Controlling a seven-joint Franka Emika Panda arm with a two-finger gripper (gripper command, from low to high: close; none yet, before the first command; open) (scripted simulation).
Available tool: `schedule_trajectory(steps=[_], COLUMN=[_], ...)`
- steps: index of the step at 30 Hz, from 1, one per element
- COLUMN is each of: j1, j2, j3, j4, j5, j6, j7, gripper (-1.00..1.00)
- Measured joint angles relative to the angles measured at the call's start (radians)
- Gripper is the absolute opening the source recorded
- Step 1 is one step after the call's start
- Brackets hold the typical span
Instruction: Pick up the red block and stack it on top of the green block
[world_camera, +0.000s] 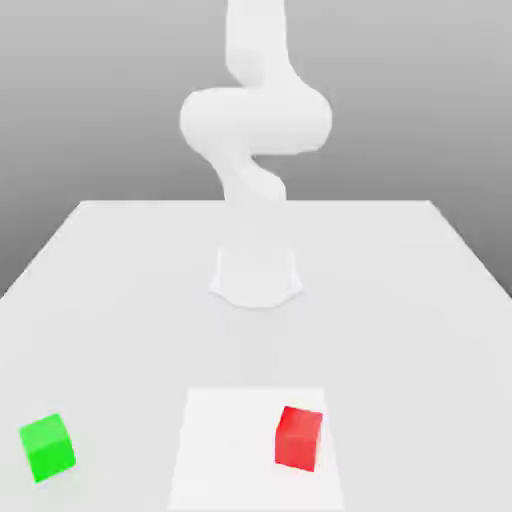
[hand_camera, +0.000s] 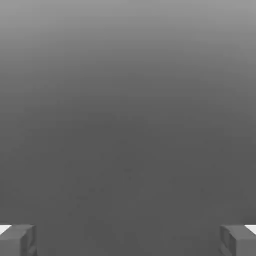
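Two small cubes, one red and one green, sat well apart on a pale worktop (world_camera: 130, 340) in front of a white Franka Emika Panda arm (world_camera: 256, 120). The red block (world_camera: 298, 439), plain and matte, rested on a bright white rectangular patch (world_camera: 225, 450), nearer the patch's edge on the exterior view's right than its opposite edge. The green block (world_camera: 47, 447), equally plain, lay directly on the worktop beyond the patch, toward the exterior view's left. Both blocks sat slightly turned, each showing its top and side faces, and neither touched the other.

Behind them, the arm's base (world_camera: 256, 278) stood on the worktop, midway between the exterior view's left and right. Its rounded white links rose above the base and bent across one another, with the uppermost portion running out through the top of the exterior view. A gray backdrop (world_camera: 400, 100) darkened toward the worktop's far edge.

The pincer (hand_camera: 128, 241) stood open in the hand view, its two gray fingers (hand_camera: 235, 241) spread wide apart with nothing held between them. Behind the fingers, a gray expanse shaded from dark to lighter tones.
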Motion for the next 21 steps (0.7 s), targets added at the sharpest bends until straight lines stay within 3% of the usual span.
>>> schedule_trajectory(steps=[21], j1=[-0.030], j2=[0.767], j3=[0.136], j4=[-0.306], j5=[-0.039], j6=[0.385], j7=[0.372], gripper=[0.00])
